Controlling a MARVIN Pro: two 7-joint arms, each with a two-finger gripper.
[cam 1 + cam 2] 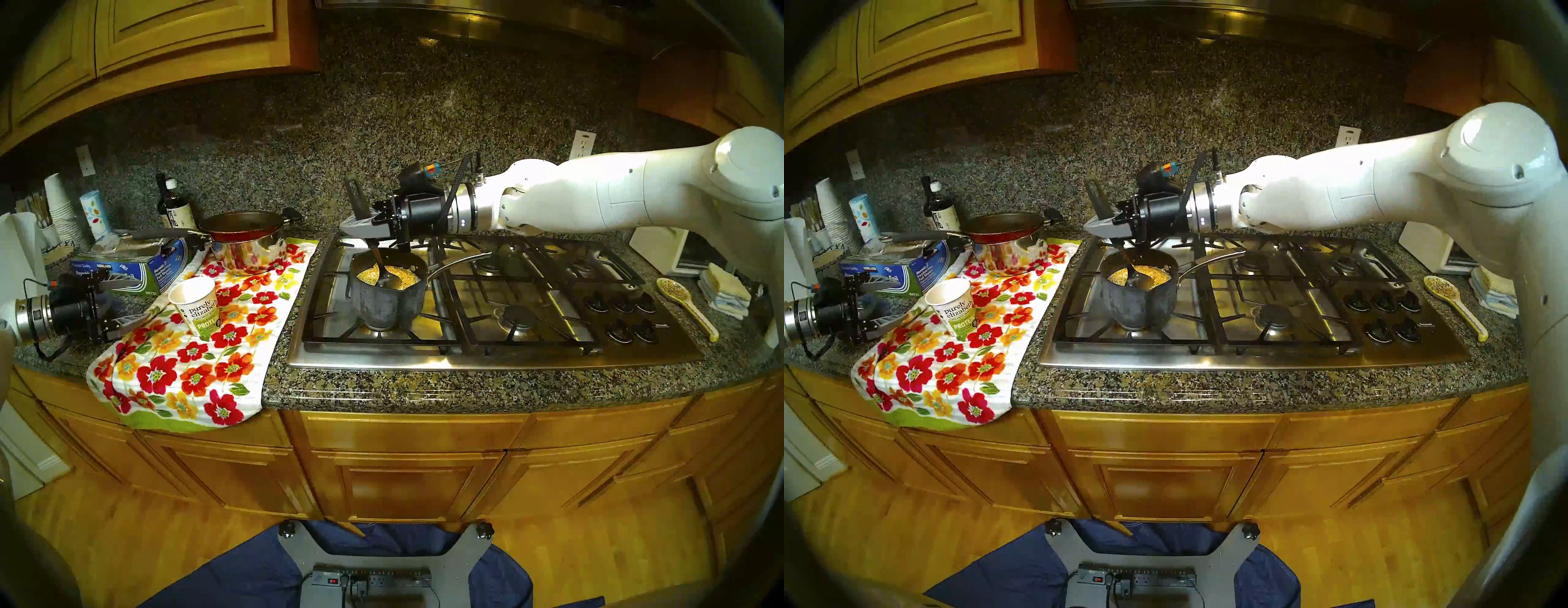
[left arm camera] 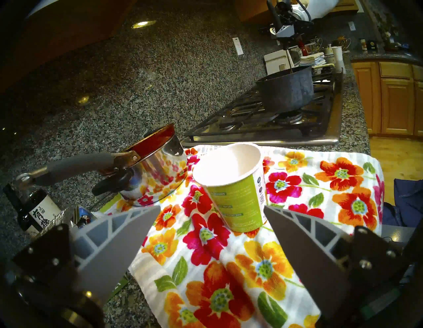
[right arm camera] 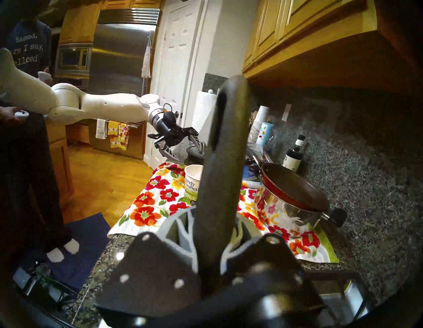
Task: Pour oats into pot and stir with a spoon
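The dark grey pot (image 1: 388,303) (image 1: 1138,303) (image 2: 288,89) stands on the front-left burner with pale oats (image 1: 409,278) (image 1: 1159,276) inside. My right gripper (image 1: 360,225) (image 1: 1102,227) (image 3: 212,229) hovers over its far rim, shut on the black handle of the spoon (image 1: 387,275) (image 1: 1135,274) (image 3: 224,160), whose bowl rests in the oats. The white "purely elizabeth" cup (image 1: 197,305) (image 1: 953,305) (image 2: 233,183) (image 3: 193,181) stands upright on the floral towel. Left of the cup, my left gripper (image 1: 146,297) (image 1: 903,297) (image 2: 212,207) is open and holds nothing.
A shiny steel pot topped by a red frying pan (image 1: 246,237) sits behind the cup. A foil box (image 1: 127,271) and a dark bottle (image 1: 174,208) lie at the left. A cream spoon (image 1: 683,301) lies right of the stove (image 1: 488,356). A person (image 3: 27,45) stands near me, on my side of the counter.
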